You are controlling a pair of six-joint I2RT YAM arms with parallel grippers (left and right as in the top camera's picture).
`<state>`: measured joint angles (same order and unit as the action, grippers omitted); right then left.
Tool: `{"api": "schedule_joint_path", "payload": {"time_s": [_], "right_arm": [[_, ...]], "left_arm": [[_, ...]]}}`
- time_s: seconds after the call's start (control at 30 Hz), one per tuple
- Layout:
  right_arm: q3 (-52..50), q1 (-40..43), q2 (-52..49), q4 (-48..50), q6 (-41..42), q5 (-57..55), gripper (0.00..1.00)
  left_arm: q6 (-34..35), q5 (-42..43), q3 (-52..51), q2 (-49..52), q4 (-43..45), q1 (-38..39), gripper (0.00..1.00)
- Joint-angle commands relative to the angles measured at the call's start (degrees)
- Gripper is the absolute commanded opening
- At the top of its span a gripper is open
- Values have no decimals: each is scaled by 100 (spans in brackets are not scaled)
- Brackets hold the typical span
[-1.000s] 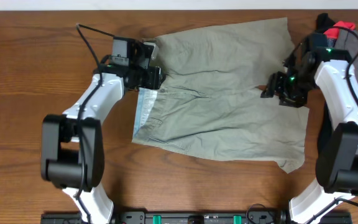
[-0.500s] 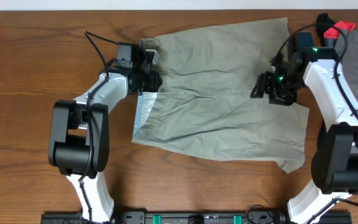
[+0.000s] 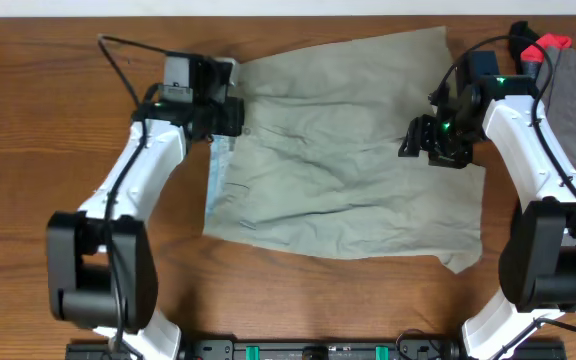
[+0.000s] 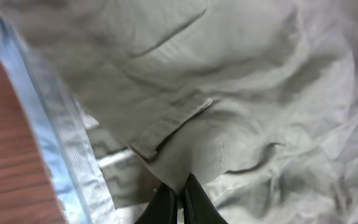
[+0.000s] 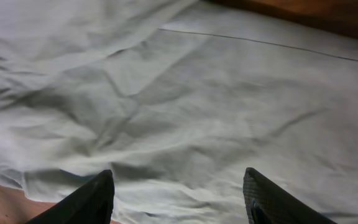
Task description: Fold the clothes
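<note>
On tabletop [image 3: 38,150]: khaki shorts [image 3: 348,160] spread near centre, waistband to the left, pale lining showing. Change: left fingers [image 3: 230,116] have closed fully, pinching a fold of cloth at the waistband; the shorts have bunched and slid slightly left. Right fingers [image 3: 416,142] stand apart over the leg, gripping nothing. Reading: first grasp secured, fold not begun.

Soft, even light; left wrist view seems motion-blurred.
</note>
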<state>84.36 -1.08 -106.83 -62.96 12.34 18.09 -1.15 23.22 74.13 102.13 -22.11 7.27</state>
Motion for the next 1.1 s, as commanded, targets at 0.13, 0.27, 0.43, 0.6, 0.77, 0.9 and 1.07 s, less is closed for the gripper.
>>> {"api": "schedule_joint_path", "payload": {"time_s": [0.13, 0.27, 0.43, 0.6, 0.77, 0.9, 1.07], "right_arm": [[55, -50, 76, -39, -28, -61, 64], [-2, -48, 76, -133, 369, -682, 65], [-267, -24, 74, 133, 673, -1384, 63], [-848, 7, 74, 719, 846, -1574, 66], [-1176, 103, 74, 791, 868, -1596, 66], [-1237, 208, 74, 739, 868, -1593, 63], [-1237, 267, 74, 726, 868, -1593, 63]], "left_arm": [[-232, -994, 111, 140, -315, -35, 6], [-190, -1399, 114, 138, -363, -35, 6], [-133, -1606, 114, 133, -619, -35, 6], [-52, -1602, 315, 15, -979, -35, 6], [-74, -2124, 638, -184, -1316, -52, 6], [105, -2345, 844, -229, -1810, -219, 6], [85, -2658, 1045, -225, -2181, -348, 7]]}}
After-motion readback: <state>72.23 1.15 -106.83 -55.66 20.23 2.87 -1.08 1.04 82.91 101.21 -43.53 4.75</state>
